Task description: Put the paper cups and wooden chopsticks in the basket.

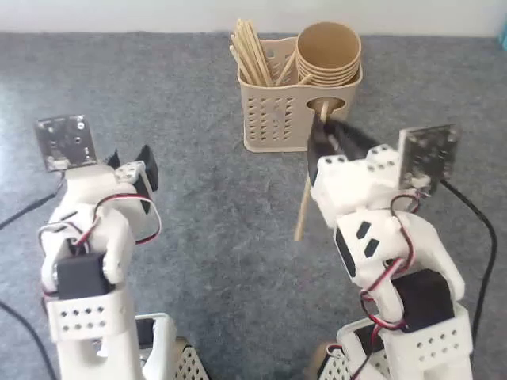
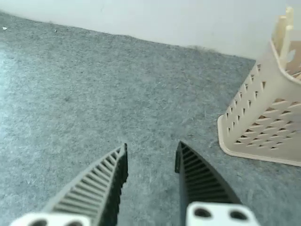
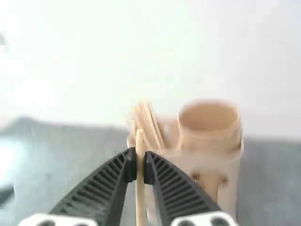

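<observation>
High view looks down on a grey mat (image 1: 214, 237) with two white arms on it; the basket (image 1: 273, 119) stands upright at the far side. A stack of paper cups (image 1: 329, 51) sits in one side of the basket; a bunch of wooden chopsticks (image 1: 253, 51) sticks up out of the other side. The right gripper (image 1: 326, 134) is just in front of the basket, on the cup side; its two black fingers are pinched tight on a single chopstick (image 1: 303, 210). That stick is nearly upright and leans a little; its long end hangs down below the fingers, over the mat; I cannot tell if its tip touches the mat.

The right wrist view shows the right gripper (image 3: 139, 165) squeezing the single chopstick (image 3: 139, 139) from both sides; behind it are the paper cups (image 3: 209, 122), the wooden chopsticks (image 3: 150, 117) and the basket (image 3: 225, 165).

The left gripper (image 1: 131, 162) is well away from the basket, on the other side of the mat. In the left wrist view the left gripper (image 2: 151, 155) has its fingers spread apart, with grey mat (image 2: 94, 94) between them; the basket (image 2: 263, 122) stands off to one side.
</observation>
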`<state>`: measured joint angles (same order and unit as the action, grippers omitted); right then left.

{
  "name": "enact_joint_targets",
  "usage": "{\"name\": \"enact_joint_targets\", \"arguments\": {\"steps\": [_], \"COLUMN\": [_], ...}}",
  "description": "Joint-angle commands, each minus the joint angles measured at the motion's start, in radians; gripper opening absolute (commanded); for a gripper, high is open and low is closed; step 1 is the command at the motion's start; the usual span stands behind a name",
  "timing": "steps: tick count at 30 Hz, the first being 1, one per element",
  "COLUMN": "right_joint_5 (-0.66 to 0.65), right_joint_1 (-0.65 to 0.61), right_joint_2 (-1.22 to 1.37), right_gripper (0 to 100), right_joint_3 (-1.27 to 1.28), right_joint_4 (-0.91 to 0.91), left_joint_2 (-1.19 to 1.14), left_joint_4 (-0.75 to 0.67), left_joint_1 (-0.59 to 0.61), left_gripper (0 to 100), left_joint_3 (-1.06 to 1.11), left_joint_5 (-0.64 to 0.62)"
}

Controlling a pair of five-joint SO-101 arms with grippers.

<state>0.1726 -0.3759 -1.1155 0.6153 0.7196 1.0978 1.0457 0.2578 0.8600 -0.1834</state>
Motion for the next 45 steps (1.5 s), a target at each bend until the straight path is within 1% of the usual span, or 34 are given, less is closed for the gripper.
{"name": "enact_joint_targets", "arguments": {"steps": [1, 5, 11, 13, 16, 19, 21, 24, 26, 33, 35, 38, 40, 42, 45], "right_joint_5": [-0.038, -0.106, -0.13, -0.13, -0.13, -0.124, -0.124, -0.124, -0.124, -0.124, -0.123, -0.123, -0.123, -0.124, -0.127], "right_joint_1": [0.01, 0.01, 0.005, 0.004, 0.015, 0.058, 0.061, 0.062, 0.062, 0.058, 0.056, 0.044, 0.038, 0.036, 0.036], "right_joint_2": [0.019, 0.113, 0.289, 0.361, 0.481, 0.598, 0.674, 0.774, 0.814, 0.862, 0.871, 0.871, 0.865, 0.858, 0.826], "right_gripper": [0.7, 0.7, 0.7, 0.7, 0.7, 0.7, 0.7, 0.7, 0.7, 1.3, 5.2, 16.7, 20.6, 18.9, 12.3], "right_joint_3": [-0.06, -0.06, -0.063, -0.107, -0.252, -0.402, -0.489, -0.562, -0.572, -0.531, -0.529, -0.529, -0.529, -0.535, -0.546], "right_joint_4": [-0.216, -0.424, -0.773, -0.835, -0.837, -0.839, -0.839, -0.839, -0.839, -0.809, -0.782, -0.737, -0.734, -0.736, -0.72], "left_joint_2": [0.029, 0.031, 0.031, 0.031, 0.031, 0.031, 0.031, 0.031, 0.031, 0.031, 0.031, 0.031, 0.031, 0.031, 0.031], "left_joint_4": [-0.117, -0.241, -0.437, -0.476, -0.485, -0.489, -0.542, -0.675, -0.723, -0.724, -0.724, -0.724, -0.724, -0.724, -0.726], "left_joint_1": [0.048, 0.071, 0.072, 0.072, 0.072, 0.071, 0.071, 0.072, 0.072, 0.072, 0.072, 0.072, 0.072, 0.072, 0.072], "left_gripper": [16, 16, 16, 16, 16, 16, 16, 16, 16, 16, 16, 16, 16, 16, 16], "left_joint_3": [0.076, 0.189, 0.335, 0.361, 0.371, 0.377, 0.407, 0.486, 0.515, 0.521, 0.522, 0.522, 0.522, 0.522, 0.522], "left_joint_5": [0.011, 0.011, 0.011, 0.011, 0.011, 0.011, 0.011, 0.012, 0.015, 0.017, 0.017, 0.017, 0.017, 0.017, 0.014]}}
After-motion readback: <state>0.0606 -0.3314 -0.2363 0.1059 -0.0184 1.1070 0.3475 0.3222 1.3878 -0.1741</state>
